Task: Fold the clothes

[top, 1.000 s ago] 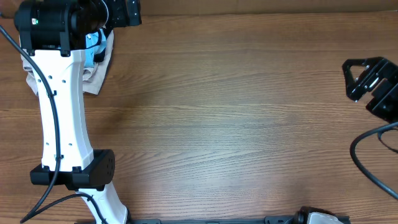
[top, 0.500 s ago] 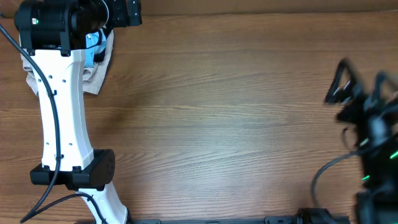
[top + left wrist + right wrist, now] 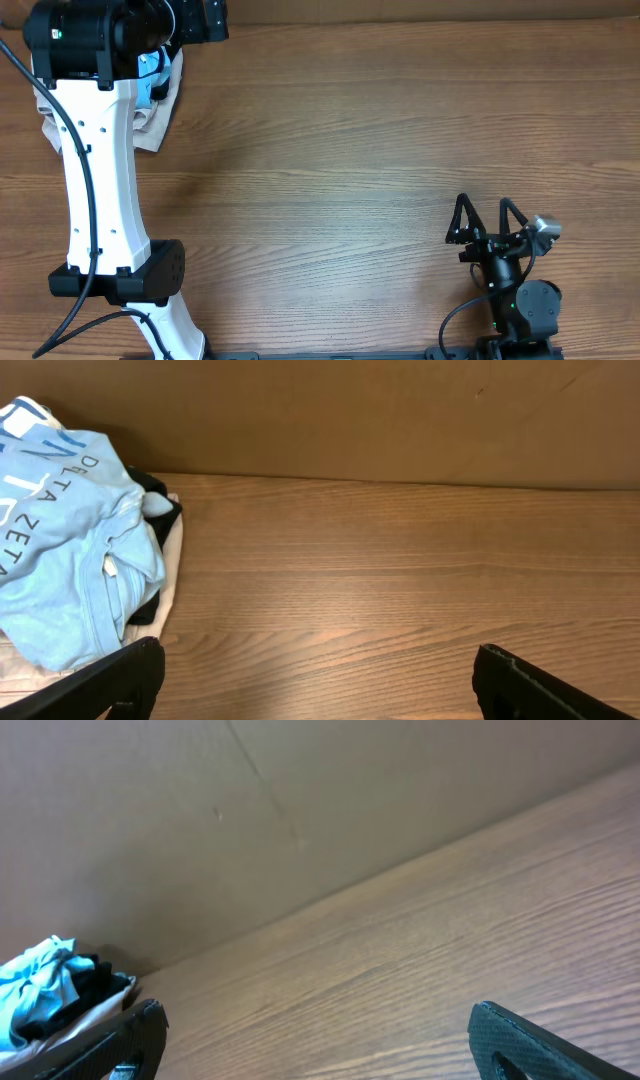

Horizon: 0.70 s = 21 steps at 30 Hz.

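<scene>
The clothes are a crumpled light-blue T-shirt (image 3: pixel 60 550) with white and dark lettering. It lies on top of a pile at the table's far left, over a black garment (image 3: pixel 158 498) and a beige garment (image 3: pixel 172 575). In the overhead view only a blue scrap (image 3: pixel 150 72) shows beside my left arm. My left gripper (image 3: pixel 320 685) is open and empty, high over the wood just right of the pile. My right gripper (image 3: pixel 485 218) is open and empty at the front right, far from the pile. The T-shirt also shows small in the right wrist view (image 3: pixel 35 978).
A brown cardboard wall (image 3: pixel 380 415) runs along the table's back edge. The beige garment (image 3: pixel 158 115) spreads out past my left arm (image 3: pixel 100 170). The right arm's base and cable (image 3: pixel 525 305) sit at the front edge.
My right arm has swung from the table's right edge down to the front right, near its base, with the gripper still open. The left arm and the pile have not moved.
</scene>
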Each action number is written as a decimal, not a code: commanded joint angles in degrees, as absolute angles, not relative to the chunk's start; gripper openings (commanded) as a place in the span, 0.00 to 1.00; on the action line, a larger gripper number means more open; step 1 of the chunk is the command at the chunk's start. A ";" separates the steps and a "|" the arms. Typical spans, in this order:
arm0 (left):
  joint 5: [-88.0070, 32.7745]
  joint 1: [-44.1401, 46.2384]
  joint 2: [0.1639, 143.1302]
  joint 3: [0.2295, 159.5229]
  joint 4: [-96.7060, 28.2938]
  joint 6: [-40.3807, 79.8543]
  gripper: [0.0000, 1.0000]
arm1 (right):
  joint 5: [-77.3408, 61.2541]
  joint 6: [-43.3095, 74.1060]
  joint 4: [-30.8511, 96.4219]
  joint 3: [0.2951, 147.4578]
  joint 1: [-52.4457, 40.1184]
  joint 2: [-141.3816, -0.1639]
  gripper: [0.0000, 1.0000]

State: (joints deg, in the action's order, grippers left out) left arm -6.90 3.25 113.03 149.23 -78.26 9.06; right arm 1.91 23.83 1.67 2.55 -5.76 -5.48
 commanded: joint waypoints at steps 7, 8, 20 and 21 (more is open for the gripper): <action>-7.07 3.03 113.25 149.25 -78.19 8.82 1.00 | 2.00 24.05 4.56 0.47 -6.33 -0.12 1.00; -7.07 3.03 113.25 149.25 -78.19 8.82 1.00 | 2.00 24.03 4.56 0.47 -6.33 -0.12 1.00; -7.07 3.03 113.25 149.25 -78.19 8.82 1.00 | 2.02 24.05 4.58 0.47 -6.31 -0.16 1.00; -7.07 3.03 113.25 149.25 -78.19 8.84 1.00 | 2.02 24.05 4.58 0.47 -6.31 -0.16 1.00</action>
State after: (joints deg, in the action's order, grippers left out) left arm -6.87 3.25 113.06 149.23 -78.26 9.06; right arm 1.89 23.99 4.75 1.06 -6.04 -0.80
